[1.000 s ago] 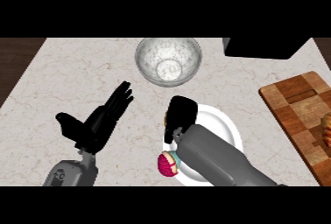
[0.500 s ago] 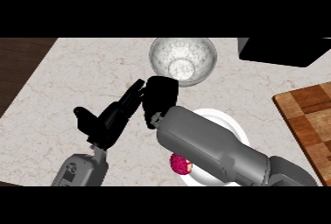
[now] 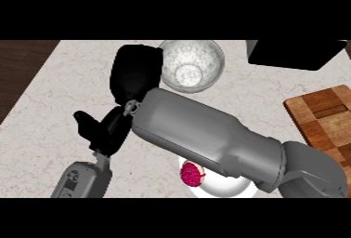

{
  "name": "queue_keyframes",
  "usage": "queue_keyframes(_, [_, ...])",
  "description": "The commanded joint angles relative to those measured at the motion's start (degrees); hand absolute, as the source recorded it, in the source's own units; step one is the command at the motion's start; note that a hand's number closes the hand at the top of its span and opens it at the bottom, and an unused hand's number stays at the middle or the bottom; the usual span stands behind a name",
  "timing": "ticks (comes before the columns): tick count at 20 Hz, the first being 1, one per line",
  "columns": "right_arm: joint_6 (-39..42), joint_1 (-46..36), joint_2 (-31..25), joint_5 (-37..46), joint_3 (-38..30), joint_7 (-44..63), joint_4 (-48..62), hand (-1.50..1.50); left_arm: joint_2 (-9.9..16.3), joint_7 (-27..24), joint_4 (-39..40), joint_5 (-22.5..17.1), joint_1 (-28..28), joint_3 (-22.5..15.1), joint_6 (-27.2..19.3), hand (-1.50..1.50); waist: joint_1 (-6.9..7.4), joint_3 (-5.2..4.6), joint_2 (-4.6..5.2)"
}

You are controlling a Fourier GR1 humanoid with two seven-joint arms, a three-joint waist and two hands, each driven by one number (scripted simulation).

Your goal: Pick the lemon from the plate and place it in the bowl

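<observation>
The right hand point(image 3: 137, 69) is next to the bowl point(image 3: 188, 65); I cannot tell if it holds the lemon.

Right forearm point(image 3: 212, 139) covers most of the plate point(image 3: 226, 188); only its lower part shows. Lemon not visible anywhere. Right hand point(image 3: 136, 74) seen from the back, so can't tell fingers or contents. Left hand point(image 3: 103, 132) partly hidden behind right arm. Bowl point(image 3: 195, 62) rim overlapped at left.
</observation>
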State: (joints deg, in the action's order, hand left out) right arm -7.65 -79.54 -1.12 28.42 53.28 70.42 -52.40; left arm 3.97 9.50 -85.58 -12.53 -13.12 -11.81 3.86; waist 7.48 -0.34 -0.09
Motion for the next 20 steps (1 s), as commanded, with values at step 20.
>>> queue_keyframes(20, [-10.9, -14.0, 1.1, 0.9, -6.4, 6.4, 20.0, 1.50, 0.5, -1.9, 0.6, 0.4, 2.8, 1.7, -0.2, 0.00, -3.58, 0.16, 0.76])
